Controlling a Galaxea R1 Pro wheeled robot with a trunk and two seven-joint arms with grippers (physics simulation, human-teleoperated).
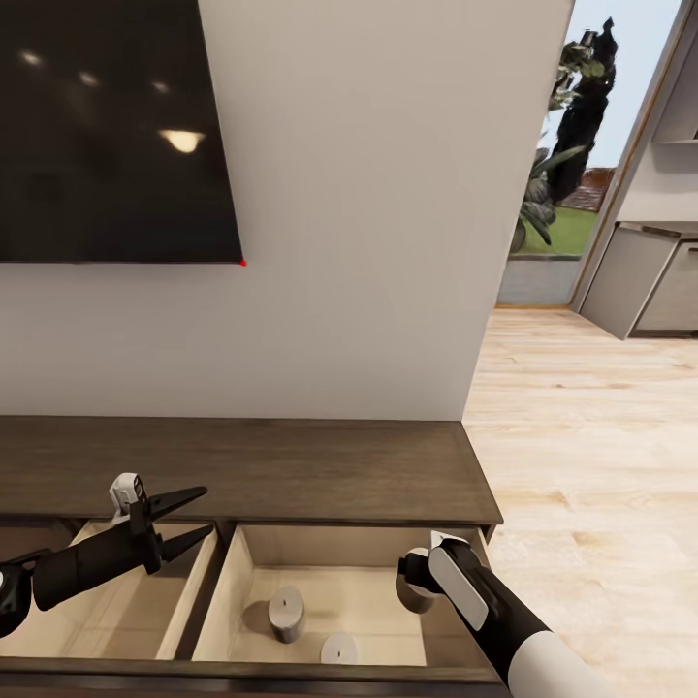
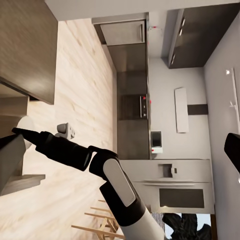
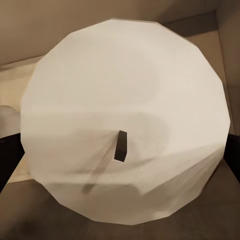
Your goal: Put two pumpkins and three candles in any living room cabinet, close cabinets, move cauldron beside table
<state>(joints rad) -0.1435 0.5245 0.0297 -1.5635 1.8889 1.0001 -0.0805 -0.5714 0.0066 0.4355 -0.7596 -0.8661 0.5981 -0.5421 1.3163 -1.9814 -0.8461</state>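
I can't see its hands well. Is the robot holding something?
Yes. The right gripper grips a candle by its sides, over the open drawer. The left gripper is open, empty.

The cabinet [image 1: 291, 465] has a dark brown wood top with fine grain and a matt finish; its open drawer [image 1: 330, 582] is lined in smooth pale beige. The candles [image 1: 286, 613] look waxy, matt off-white, one [image 3: 125, 120] faceted with a dark wick. The left tool [image 1: 189, 522] is matt black plastic. The floor [image 1: 601, 465] is light, softly sheened wood planking. At 10 o'clock, the television [image 1: 107, 126] screen is glossy black.
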